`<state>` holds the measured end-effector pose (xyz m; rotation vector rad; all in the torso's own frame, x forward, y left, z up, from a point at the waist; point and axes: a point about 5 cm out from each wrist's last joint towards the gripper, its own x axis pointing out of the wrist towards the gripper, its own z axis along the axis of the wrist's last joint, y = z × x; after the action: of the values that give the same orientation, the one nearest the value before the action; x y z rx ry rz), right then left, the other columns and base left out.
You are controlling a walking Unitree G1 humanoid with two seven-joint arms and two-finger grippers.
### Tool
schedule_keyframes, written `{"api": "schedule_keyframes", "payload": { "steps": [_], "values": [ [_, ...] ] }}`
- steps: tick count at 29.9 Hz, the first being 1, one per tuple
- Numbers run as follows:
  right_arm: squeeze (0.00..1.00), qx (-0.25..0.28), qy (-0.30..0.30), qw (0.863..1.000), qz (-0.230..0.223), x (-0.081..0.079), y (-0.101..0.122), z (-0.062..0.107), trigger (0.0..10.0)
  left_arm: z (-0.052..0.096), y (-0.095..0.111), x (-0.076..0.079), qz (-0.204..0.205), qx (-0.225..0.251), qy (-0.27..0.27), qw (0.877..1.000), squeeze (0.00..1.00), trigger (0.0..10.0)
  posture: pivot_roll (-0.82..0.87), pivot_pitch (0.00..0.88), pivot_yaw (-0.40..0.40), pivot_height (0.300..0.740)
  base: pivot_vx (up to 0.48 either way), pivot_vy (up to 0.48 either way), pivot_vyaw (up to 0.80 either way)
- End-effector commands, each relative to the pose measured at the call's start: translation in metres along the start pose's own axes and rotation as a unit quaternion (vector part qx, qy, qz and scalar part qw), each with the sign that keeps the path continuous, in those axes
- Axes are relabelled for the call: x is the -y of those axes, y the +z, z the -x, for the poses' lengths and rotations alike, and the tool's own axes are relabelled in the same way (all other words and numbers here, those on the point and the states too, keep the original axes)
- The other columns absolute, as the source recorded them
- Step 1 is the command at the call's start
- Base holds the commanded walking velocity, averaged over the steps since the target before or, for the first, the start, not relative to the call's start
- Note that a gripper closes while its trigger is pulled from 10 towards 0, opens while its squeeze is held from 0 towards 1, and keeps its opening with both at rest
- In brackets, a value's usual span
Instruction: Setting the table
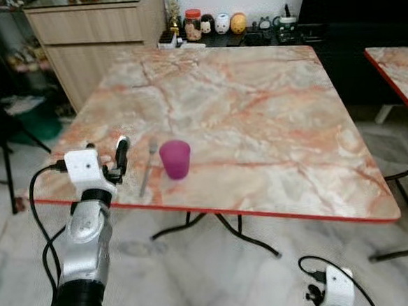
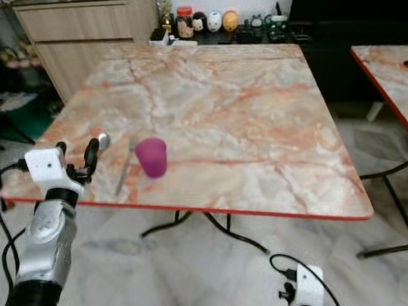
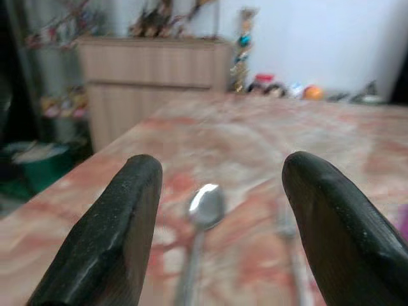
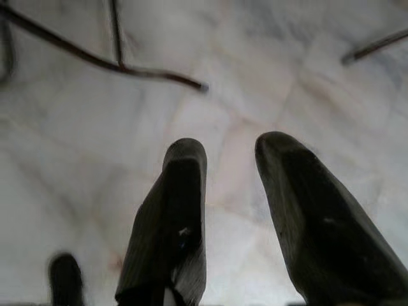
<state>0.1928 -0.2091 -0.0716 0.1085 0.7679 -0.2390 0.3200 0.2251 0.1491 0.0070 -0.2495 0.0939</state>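
A purple cup (image 1: 176,158) stands upright near the front left of the marble table (image 1: 257,114). A fork (image 1: 149,167) lies just left of it, pointing away from me. Further left lies a spoon (image 2: 103,139), with its bowl (image 3: 204,207) away from the table edge. My left gripper (image 1: 106,156) is raised at the table's front left edge and stands open. In the left wrist view its fingers (image 3: 121,217) flank the spoon without touching it, and the blurred fork (image 3: 287,236) lies beside it. My right gripper (image 4: 233,150) is held in front of the table, well above the floor, open and holding nothing.
A second marble table (image 1: 401,69) stands to the right with a gap between. Behind are a wooden sideboard (image 1: 91,35) and a low dark shelf with jars and figurines (image 1: 216,22). A green bin (image 1: 37,122) and a black stand (image 1: 9,166) are at the left.
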Motion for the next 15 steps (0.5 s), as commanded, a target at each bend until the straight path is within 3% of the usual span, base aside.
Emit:
{"api": "schedule_keyframes", "payload": {
  "steps": [1, 6, 9, 15],
  "values": [
    [0.00, -0.017, -0.007, 1.000, -0.003, 0.004, -0.012, 0.004, 10.0, -0.003, 0.006, 0.007, 0.008, 0.011, -0.009, 1.000, 0.00, 10.0, 0.05, 0.050, -0.029, 0.740, 0.000, 0.000, 0.00],
    [0.00, -0.019, -0.007, 1.000, -0.003, 0.003, -0.013, 0.004, 10.0, -0.005, 0.007, 0.006, 0.022, 0.007, -0.011, 1.000, 0.00, 10.0, 0.05, 0.051, -0.028, 0.740, 0.000, 0.000, 0.00],
    [0.00, -0.019, -0.006, 1.000, -0.003, 0.003, -0.013, 0.004, 10.0, -0.010, 0.009, 0.008, 0.054, -0.005, -0.026, 0.998, 0.00, 10.0, 0.05, 0.052, -0.026, 0.740, 0.000, 0.000, 0.00],
    [0.00, -0.020, -0.006, 1.000, -0.002, 0.003, -0.013, 0.004, 10.0, -0.016, 0.012, 0.011, 0.049, -0.024, -0.061, 0.997, 0.00, 10.0, 0.05, 0.049, -0.022, 0.740, 0.000, 0.000, 0.00]
  ]
}}
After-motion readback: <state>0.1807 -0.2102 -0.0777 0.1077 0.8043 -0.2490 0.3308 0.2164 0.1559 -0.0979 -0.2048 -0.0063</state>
